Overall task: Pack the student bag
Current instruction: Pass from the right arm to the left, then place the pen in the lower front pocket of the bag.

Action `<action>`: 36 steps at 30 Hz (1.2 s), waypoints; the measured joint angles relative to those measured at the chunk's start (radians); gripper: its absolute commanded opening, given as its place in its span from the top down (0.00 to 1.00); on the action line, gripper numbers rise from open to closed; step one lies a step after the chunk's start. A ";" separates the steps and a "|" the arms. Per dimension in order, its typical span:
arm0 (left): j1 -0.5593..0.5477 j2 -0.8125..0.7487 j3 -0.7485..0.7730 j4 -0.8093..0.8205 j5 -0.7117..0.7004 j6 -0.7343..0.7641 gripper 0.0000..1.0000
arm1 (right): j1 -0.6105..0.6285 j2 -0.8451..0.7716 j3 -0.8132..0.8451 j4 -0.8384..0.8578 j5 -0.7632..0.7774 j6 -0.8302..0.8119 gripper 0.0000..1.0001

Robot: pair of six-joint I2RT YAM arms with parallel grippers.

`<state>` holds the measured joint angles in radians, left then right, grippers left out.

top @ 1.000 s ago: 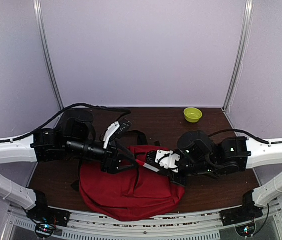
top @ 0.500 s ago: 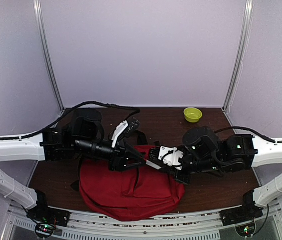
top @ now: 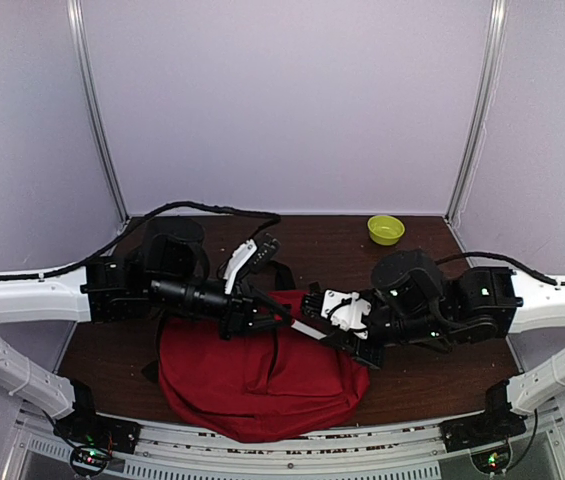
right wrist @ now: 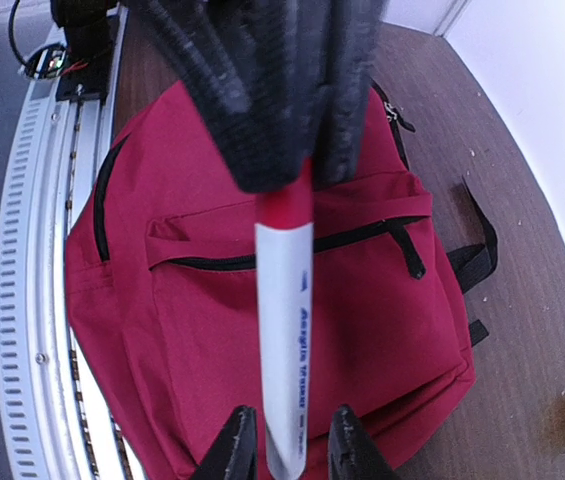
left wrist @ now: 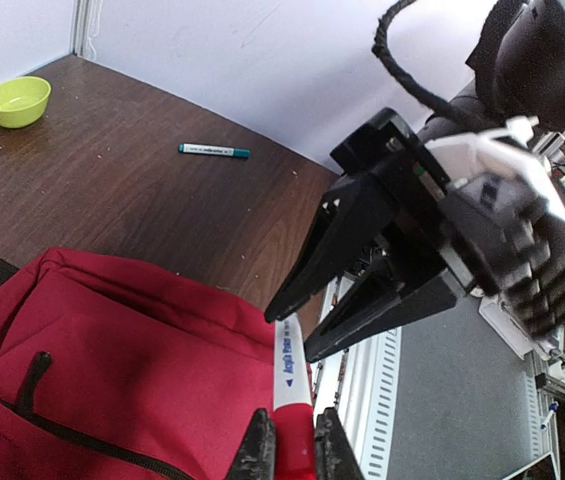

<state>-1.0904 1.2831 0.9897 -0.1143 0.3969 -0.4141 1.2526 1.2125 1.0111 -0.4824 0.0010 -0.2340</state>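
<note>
The student bag (top: 252, 385), a red backpack with black zippers, lies flat at the table's near edge, its front pocket (right wrist: 262, 330) zipped. A white marker with a red cap (top: 300, 326) hangs level above it between both grippers. My left gripper (left wrist: 292, 452) is shut on the red cap end (left wrist: 294, 440). Around the white barrel (right wrist: 287, 330) stands my right gripper (right wrist: 290, 446), open, with a gap on each side. In the top view the left gripper (top: 278, 316) and right gripper (top: 312, 318) meet tip to tip over the bag's upper right.
A green bowl (top: 386, 229) sits at the back right corner. On the brown table, a green-capped marker (left wrist: 214, 151) lies to the right of the bag. Black straps (right wrist: 472, 265) trail off the bag's far side. The slotted metal rail (right wrist: 32, 260) runs along the near edge.
My left gripper closed onto the marker's red cap. My right gripper, which held the barrel, has opened off it. Both arms stayed almost in place.
</note>
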 measured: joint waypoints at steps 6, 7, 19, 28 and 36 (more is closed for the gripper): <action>-0.006 -0.006 -0.007 -0.008 -0.040 0.001 1.00 | 0.000 -0.032 0.000 0.017 0.006 0.017 0.30; -0.006 -0.011 -0.010 -0.017 -0.051 0.000 1.00 | 0.000 -0.032 0.000 0.018 0.010 0.025 0.11; -0.005 -0.213 -0.043 -0.206 -0.246 -0.006 1.00 | -0.032 -0.032 0.000 0.061 0.130 0.077 0.00; -0.002 -0.300 -0.098 -0.347 -0.345 -0.024 1.00 | -0.067 -0.050 0.000 0.122 0.239 0.113 0.00; -0.002 -0.306 -0.135 -0.352 -0.383 -0.043 1.00 | -0.071 -0.082 -0.008 0.154 0.290 0.133 0.00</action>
<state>-1.0920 0.9775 0.8551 -0.4667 0.0143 -0.4568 1.1820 1.1305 1.0031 -0.3286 0.2909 -0.1009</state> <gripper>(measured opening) 0.064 0.999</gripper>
